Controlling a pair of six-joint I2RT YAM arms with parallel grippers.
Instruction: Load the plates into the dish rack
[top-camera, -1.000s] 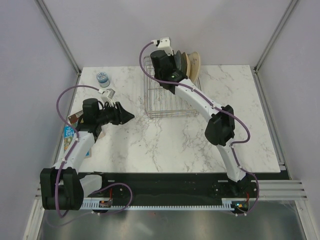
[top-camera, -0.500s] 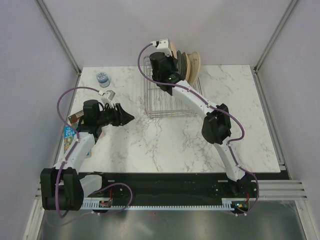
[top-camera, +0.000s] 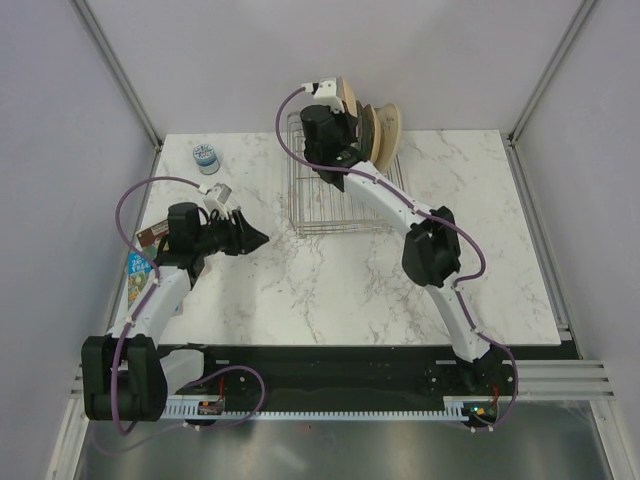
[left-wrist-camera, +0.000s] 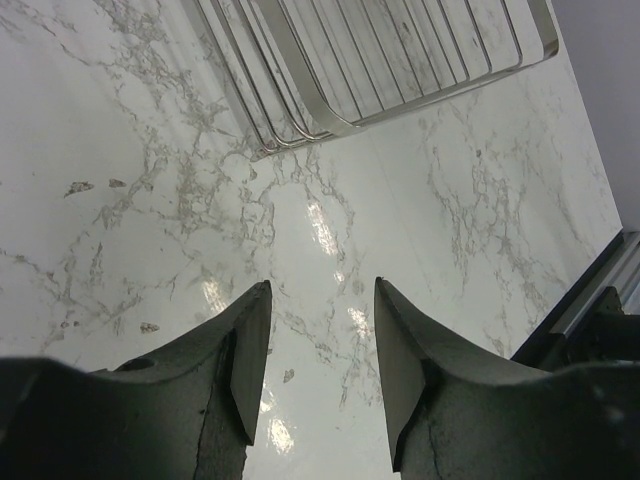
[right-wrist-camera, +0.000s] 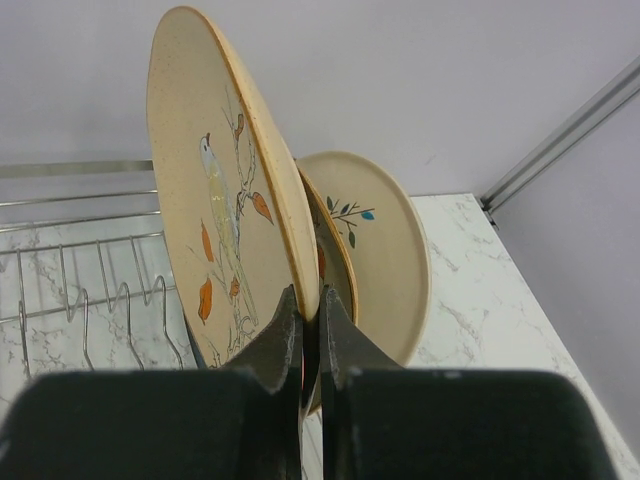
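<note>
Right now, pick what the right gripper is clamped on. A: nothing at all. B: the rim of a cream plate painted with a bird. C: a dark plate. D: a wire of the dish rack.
B: in the right wrist view, the right gripper is pinched shut on the lower rim of the upright bird plate.

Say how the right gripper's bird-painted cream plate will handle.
Likely stiff, breakable: the cream bird-painted round plate shows no flex pinched at its rim by the right gripper. On edge, it may roll or tip unless the silver wire dish rack catches it.
</note>
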